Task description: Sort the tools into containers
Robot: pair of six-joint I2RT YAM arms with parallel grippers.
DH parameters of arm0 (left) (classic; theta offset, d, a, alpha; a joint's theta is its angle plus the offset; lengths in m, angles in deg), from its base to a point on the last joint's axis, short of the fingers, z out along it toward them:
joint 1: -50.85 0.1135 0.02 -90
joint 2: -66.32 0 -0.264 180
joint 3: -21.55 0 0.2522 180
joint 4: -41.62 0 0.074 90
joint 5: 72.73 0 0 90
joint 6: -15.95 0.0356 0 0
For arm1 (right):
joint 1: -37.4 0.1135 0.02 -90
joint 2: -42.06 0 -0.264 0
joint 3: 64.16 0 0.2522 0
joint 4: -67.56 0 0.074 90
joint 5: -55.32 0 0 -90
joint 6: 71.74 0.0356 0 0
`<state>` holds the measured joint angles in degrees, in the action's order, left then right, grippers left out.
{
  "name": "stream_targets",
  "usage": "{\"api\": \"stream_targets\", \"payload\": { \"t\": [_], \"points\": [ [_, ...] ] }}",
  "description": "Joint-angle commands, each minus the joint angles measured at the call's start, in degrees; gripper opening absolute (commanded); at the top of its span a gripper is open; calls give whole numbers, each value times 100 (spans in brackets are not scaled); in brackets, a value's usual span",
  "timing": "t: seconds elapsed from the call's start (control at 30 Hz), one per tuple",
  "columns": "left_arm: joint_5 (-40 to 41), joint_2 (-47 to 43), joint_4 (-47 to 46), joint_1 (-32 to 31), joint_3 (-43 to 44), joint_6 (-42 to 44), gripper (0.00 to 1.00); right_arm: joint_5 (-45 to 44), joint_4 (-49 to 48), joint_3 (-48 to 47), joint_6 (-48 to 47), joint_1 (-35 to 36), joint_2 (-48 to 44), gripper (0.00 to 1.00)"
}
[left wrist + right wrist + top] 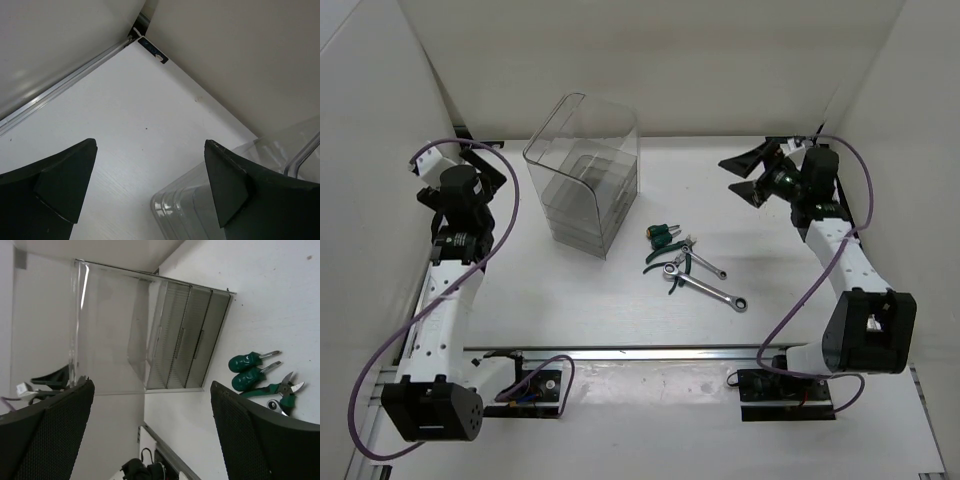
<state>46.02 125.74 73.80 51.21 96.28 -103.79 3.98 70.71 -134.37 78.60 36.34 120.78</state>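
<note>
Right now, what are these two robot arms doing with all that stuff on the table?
Nothing is being held yet. The left gripper and the right gripper are both open, off to the sides. Two silver wrenches, green-handled pliers and two stubby green screwdrivers lie bunched on the table beside the clear cabinet. Its drawers look shut.
</note>
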Motion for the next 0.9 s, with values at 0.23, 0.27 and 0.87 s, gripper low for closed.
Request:
{"api": "stream_targets", "payload": {
  "t": [0.23, 0.27, 0.87],
  "points": [
    [677, 1263, -857, 296, 740, -857, 99, 1206, -379, -928, -332, -463, 1110, 99],
    [397, 1404, -857, 385, 967, -928, 99, 1684, -2869, -129, 1002, -718, 1163, 99],
    [-2391, 3339, -2377, 983, 1049, -1035, 99, 459, -2893, -1114, 1506, 1793, 3131, 99]
  ]
}}
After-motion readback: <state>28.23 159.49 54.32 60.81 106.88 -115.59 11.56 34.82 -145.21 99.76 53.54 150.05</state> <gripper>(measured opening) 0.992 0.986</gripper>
